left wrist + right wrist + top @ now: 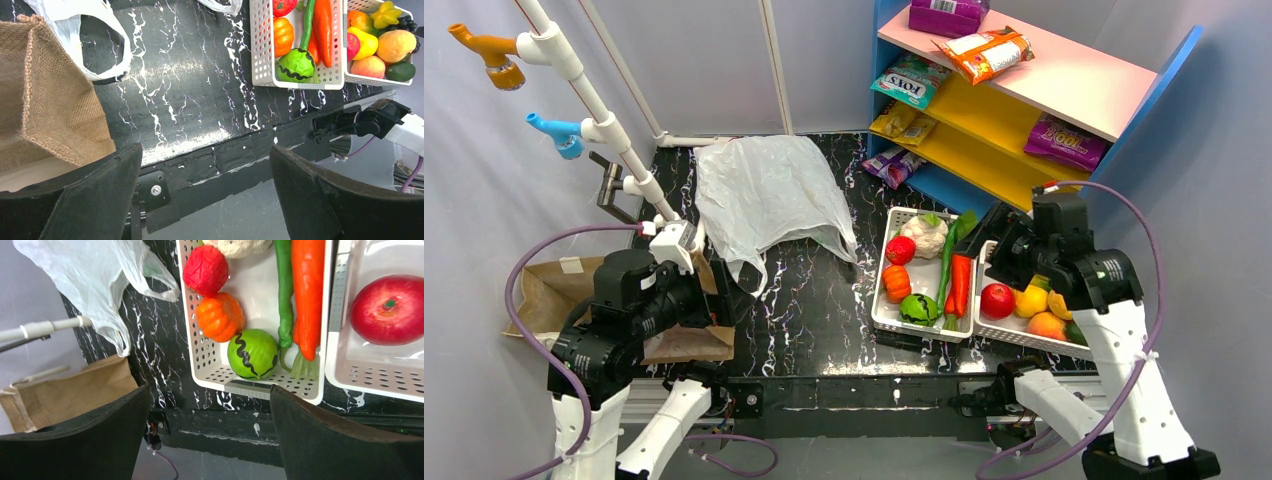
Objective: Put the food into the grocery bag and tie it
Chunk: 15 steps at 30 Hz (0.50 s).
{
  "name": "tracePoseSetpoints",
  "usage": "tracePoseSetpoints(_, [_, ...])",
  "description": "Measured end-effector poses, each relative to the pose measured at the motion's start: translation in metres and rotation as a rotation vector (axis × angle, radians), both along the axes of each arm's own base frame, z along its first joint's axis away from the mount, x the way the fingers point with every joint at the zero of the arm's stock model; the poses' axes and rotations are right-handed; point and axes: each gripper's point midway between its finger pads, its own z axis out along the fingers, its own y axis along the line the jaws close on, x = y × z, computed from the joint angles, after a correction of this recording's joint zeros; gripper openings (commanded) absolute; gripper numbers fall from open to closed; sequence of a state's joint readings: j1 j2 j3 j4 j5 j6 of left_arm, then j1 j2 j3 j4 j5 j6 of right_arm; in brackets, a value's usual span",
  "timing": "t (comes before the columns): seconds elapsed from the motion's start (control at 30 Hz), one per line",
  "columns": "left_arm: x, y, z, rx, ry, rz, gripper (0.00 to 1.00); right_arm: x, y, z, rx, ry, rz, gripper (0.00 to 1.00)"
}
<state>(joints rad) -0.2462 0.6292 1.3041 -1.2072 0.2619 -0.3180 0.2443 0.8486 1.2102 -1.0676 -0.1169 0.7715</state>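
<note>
The white plastic grocery bag lies flat at the back middle of the black table; one loop handle shows in the left wrist view and in the right wrist view. The food lies in two white trays. The left tray holds a red tomato, an orange pumpkin and a green striped ball. The right tray holds a red apple. My left gripper is open and empty over the table's front edge. My right gripper is open and empty, high over the seam between the two trays.
A brown burlap bag lies at the near left beside my left arm. A carrot and a long green vegetable also lie in the left tray. A coloured shelf with snack packets stands at back right. A white pipe rack stands at back left.
</note>
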Motion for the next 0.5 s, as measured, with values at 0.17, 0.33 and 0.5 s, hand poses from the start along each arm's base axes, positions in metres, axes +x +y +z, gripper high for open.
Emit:
tracePoseSetpoints(0.17, [-0.004, 0.001, 0.0, -0.004, -0.003, 0.003, 0.99, 0.003, 0.016, -0.008, -0.002, 0.032, 0.033, 0.94])
tracePoseSetpoints(0.33, [-0.011, 0.003, -0.002, -0.003, -0.001, 0.008, 0.99, 0.01, 0.028, -0.018, 0.048, 0.072, -0.013, 0.94])
tracePoseSetpoints(0.5, [-0.015, 0.007, -0.004, 0.006, 0.002, 0.02, 1.0, 0.019, 0.039, -0.037, 0.066, 0.136, -0.073, 0.94])
